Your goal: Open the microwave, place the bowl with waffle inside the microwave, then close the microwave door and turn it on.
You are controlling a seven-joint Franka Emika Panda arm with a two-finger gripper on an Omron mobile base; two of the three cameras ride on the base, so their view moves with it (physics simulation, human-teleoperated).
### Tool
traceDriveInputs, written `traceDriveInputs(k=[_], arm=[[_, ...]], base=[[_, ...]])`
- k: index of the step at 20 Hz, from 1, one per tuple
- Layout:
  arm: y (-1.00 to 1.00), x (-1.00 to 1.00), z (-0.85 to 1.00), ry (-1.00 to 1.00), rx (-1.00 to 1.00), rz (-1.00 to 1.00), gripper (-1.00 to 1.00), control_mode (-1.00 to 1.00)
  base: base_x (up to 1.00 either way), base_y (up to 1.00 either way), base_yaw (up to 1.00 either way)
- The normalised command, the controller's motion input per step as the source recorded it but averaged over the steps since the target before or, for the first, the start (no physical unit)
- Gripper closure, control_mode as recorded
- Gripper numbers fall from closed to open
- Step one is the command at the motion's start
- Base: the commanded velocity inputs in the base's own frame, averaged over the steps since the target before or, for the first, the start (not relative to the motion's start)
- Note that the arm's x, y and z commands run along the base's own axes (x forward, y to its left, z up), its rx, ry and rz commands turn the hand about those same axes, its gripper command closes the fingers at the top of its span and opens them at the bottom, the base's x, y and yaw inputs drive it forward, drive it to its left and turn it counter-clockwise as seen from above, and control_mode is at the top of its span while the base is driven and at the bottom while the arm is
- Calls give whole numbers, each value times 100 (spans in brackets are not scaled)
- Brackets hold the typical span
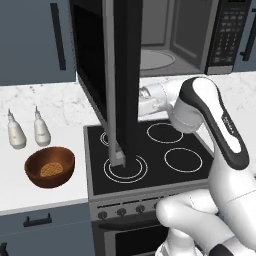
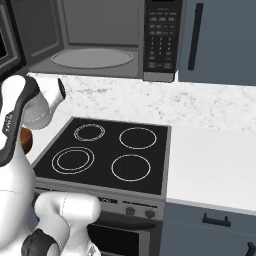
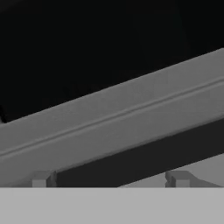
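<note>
The microwave [image 1: 227, 37] hangs above the stove with its light grey cavity and round turntable [image 1: 156, 60] exposed. The microwave door [image 1: 119, 75] stands swung out toward me, edge-on, its black glass facing left. My hand reaches to the door's inner side and is hidden behind it in the left base view. In the hand view my gripper [image 3: 110, 179] is open, its fingertips [image 3: 41, 179] wide apart, with the door's steel frame [image 3: 109, 118] close ahead. The brown wooden bowl [image 1: 50, 167] sits on the left counter, holding the waffle [image 1: 51, 169].
Two small white bottles [image 1: 16, 131] [image 1: 42, 129] stand behind the bowl. A black four-ring stove [image 1: 150, 150] lies under the open door. White marble counter [image 2: 215, 165] stretches right of the stove. Blue-grey cabinets [image 1: 35, 40] flank the microwave.
</note>
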Motion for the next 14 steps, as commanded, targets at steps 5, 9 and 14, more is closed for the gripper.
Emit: traceDriveInputs(k=[5, 9, 14], arm=[[26, 39, 0, 15, -2, -5, -100, -100], [-41, 25, -5, 68, 0, -11, -100, -100], [-34, 79, -72, 57, -10, -23, -100, -100]], base=[[0, 0, 0], [0, 0, 0], [0, 0, 0]])
